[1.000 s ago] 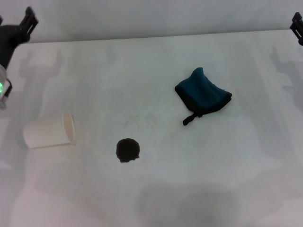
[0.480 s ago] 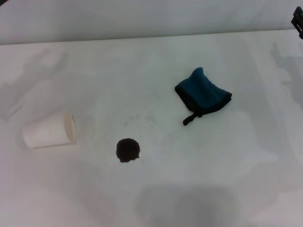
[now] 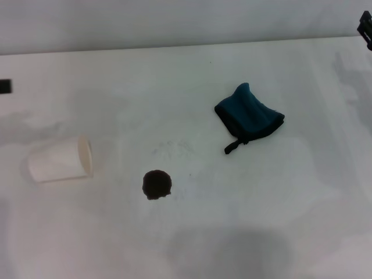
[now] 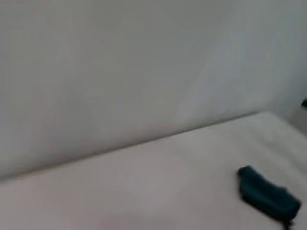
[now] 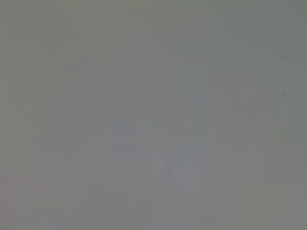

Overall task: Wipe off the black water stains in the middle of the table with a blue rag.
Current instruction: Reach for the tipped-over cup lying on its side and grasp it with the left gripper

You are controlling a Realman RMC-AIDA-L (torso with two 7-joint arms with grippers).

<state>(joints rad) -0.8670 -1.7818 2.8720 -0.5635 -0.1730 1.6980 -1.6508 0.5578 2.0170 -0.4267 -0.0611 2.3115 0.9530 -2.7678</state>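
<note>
The blue rag (image 3: 250, 116) lies bunched on the white table (image 3: 186, 75), right of the middle, with its black loop tab pointing toward the front. It also shows in the left wrist view (image 4: 267, 196). The black water stain (image 3: 156, 184) is a small round blot in front of the middle, apart from the rag. Only a small black tip of my left gripper (image 3: 4, 86) shows at the left edge, far from both. My right gripper (image 3: 366, 26) shows only partly at the far right corner. The right wrist view is plain grey.
A white paper cup (image 3: 60, 161) lies on its side at the left, mouth toward the stain. The table's back edge meets a grey wall (image 3: 174, 20).
My left arm has left the far left corner, and only a small black tip shows lower on the left edge. Rag, stain, cup and right gripper have not moved.
</note>
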